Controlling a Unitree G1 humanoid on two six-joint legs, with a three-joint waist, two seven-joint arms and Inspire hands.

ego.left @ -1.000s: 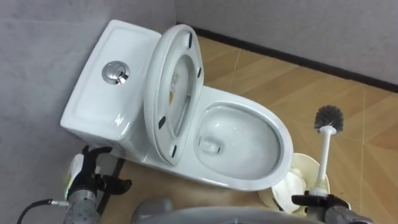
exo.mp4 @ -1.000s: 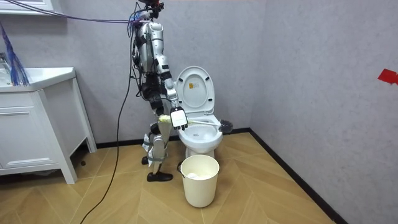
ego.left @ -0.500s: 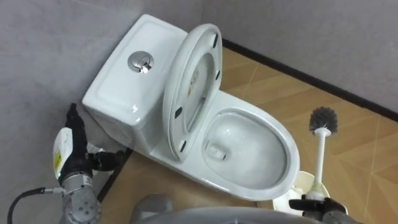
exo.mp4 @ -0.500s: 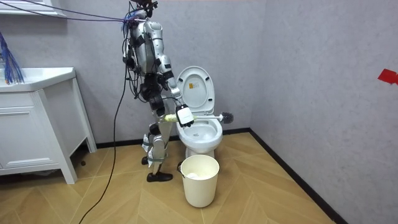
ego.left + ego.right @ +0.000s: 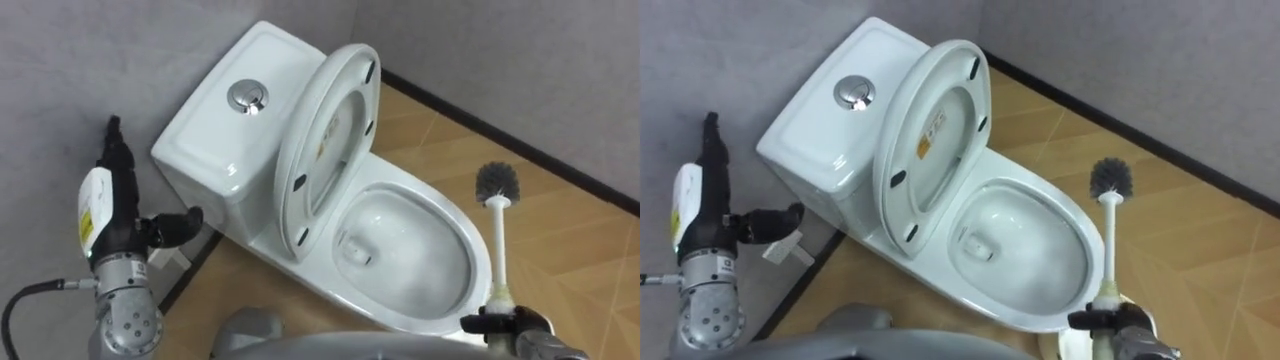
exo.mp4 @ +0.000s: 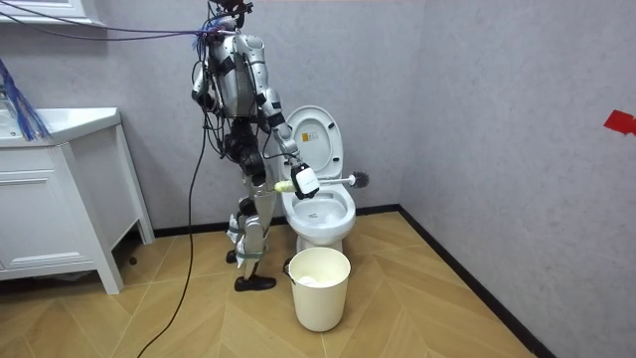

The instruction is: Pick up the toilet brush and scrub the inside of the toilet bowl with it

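A white toilet stands against the grey wall, with its seat and lid (image 5: 325, 150) raised and its bowl (image 5: 410, 255) open. My right hand (image 5: 505, 323) is at the lower right, shut on the white handle of the toilet brush (image 5: 497, 250). The dark bristle head (image 5: 497, 183) points away from me, beyond the bowl's right rim. In the room view the brush (image 6: 343, 182) lies level above the bowl, held out by my right hand (image 6: 305, 182). My left hand (image 5: 115, 225) hangs open beside the tank (image 5: 225, 130), holding nothing.
In the room view a cream waste bin (image 6: 318, 288) stands on the wooden floor right in front of the toilet. A white vanity cabinet (image 6: 60, 199) is at the room view's left. Grey walls close in behind and beside the toilet.
My right arm has lifted and reached out, carrying the brush slightly higher. The left hand has risen. The head camera has shifted.
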